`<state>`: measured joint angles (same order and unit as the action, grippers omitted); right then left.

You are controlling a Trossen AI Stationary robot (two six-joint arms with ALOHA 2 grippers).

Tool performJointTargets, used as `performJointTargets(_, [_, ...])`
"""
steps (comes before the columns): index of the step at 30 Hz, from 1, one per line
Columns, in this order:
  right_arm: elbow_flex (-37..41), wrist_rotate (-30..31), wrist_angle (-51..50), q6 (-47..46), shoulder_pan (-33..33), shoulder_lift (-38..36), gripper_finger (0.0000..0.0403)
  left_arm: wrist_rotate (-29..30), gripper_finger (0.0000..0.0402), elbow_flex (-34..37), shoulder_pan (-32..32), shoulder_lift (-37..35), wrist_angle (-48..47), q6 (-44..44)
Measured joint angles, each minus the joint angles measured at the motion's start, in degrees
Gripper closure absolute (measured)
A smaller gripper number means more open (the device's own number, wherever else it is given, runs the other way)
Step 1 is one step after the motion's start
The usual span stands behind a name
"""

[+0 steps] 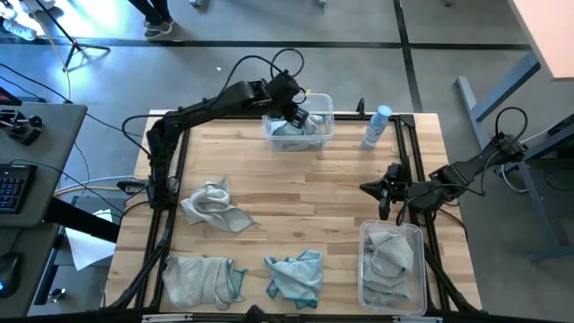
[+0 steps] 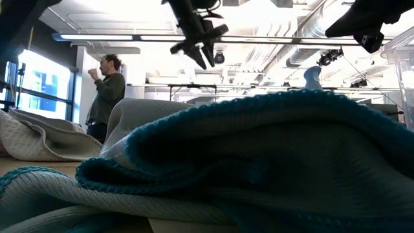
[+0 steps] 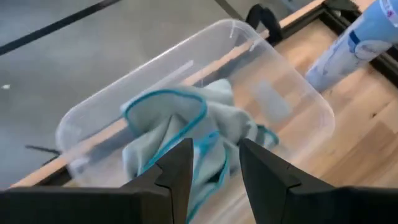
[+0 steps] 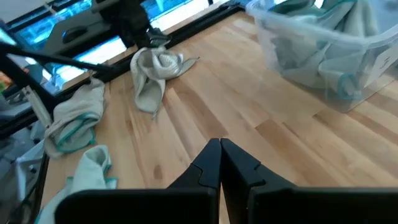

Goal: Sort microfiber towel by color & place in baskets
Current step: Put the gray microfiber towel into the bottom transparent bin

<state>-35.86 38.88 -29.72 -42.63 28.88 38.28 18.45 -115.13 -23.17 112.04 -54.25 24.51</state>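
A pale teal towel (image 3: 180, 121) lies bunched inside the far clear basket (image 3: 273, 59), which stands at the table's far edge (image 1: 325, 106). My left gripper (image 3: 214, 149) is closing just above it (image 1: 296, 115), touching nothing. A second clear basket (image 1: 414, 235) at the near right holds grey towels (image 1: 387, 256). Three more towels lie on the wood: a grey one (image 1: 211, 205), a grey one with teal edging (image 1: 202, 278) and a teal one (image 1: 296, 276). My right gripper (image 4: 219, 155) waits shut above the table's right side (image 1: 386, 193).
A white-blue spray bottle (image 1: 377, 127) stands right of the far basket. A black metal frame (image 1: 170, 170) runs along the table's edges. In the low view the near teal towel (image 2: 259, 162) fills the foreground, and a person (image 2: 107, 90) stands in the room behind.
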Motion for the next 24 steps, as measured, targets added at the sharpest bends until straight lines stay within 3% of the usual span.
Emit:
performJointTargets(7, [0.0, -4.4, -0.6, 0.7, 0.0, 0.0, 0.0403, -0.1, 0.0314, 0.0, 5.7, -5.2, -12.8, 3.7])
performJointTargets(14, [0.0, -7.9, -0.7, 2.6, 0.0, 0.0, 0.0403, 2.7, 0.0393, 0.0, 16.2, -7.9, -21.4, 4.4])
performJointTargets(24, [0.0, -13.3, -1.4, 4.2, 0.0, 0.0, 0.0403, 8.4, 0.0401, 1.7, 31.8, -11.3, -22.1, 11.0])
